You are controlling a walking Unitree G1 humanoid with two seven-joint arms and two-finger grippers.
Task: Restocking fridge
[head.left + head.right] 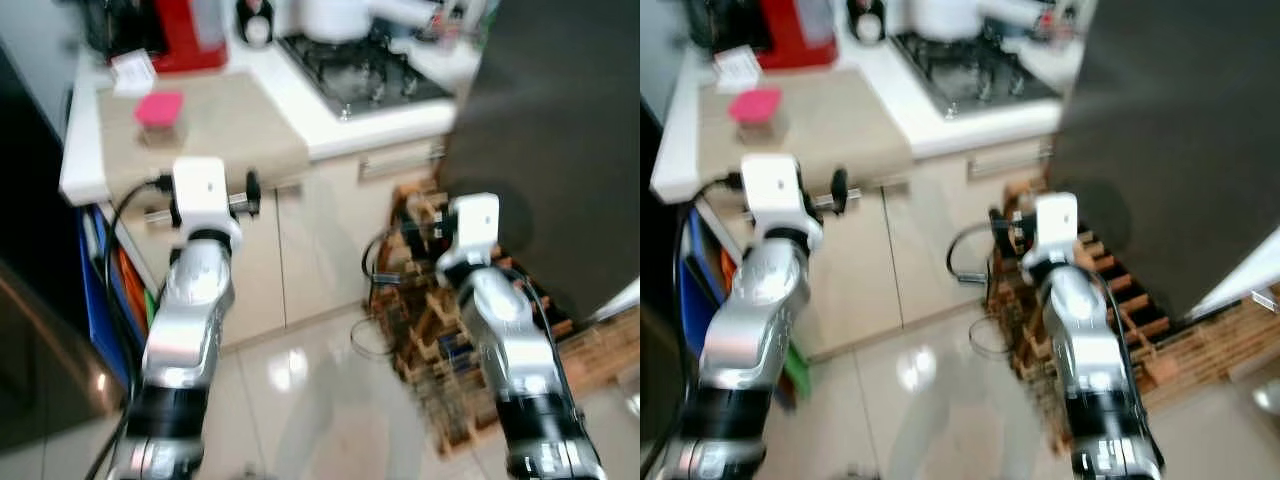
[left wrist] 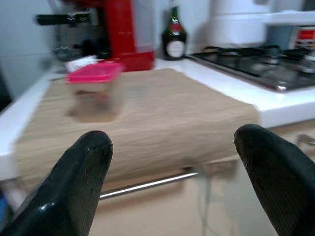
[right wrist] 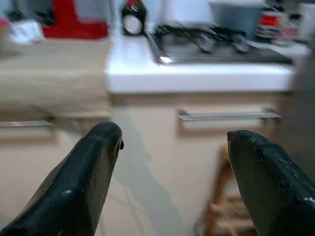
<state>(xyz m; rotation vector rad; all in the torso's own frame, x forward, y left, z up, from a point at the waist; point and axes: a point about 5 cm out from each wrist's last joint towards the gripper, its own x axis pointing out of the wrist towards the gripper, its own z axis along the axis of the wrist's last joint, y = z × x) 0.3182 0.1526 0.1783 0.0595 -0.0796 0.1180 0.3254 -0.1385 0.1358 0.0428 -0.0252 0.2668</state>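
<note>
Both grippers, left (image 2: 170, 182) and right (image 3: 167, 179), spread wide, empty, short of the counter (image 1: 285, 75); pink-lidded container (image 2: 96, 96) sits on its wooden board (image 2: 162, 118), ahead of your left. Views blurred: reach now and you risk knocking it

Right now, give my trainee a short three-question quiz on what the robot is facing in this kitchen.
1. True or false: the pink-lidded tub stands on the wooden board.
2. Multiple choice: what lies beyond the right end effector? A) an open fridge shelf B) a cabinet front with a bar handle C) a sink
3. Fill in: the left end effector is ____, holding nothing.

Key: 1 true; 2 B; 3 open.
</note>
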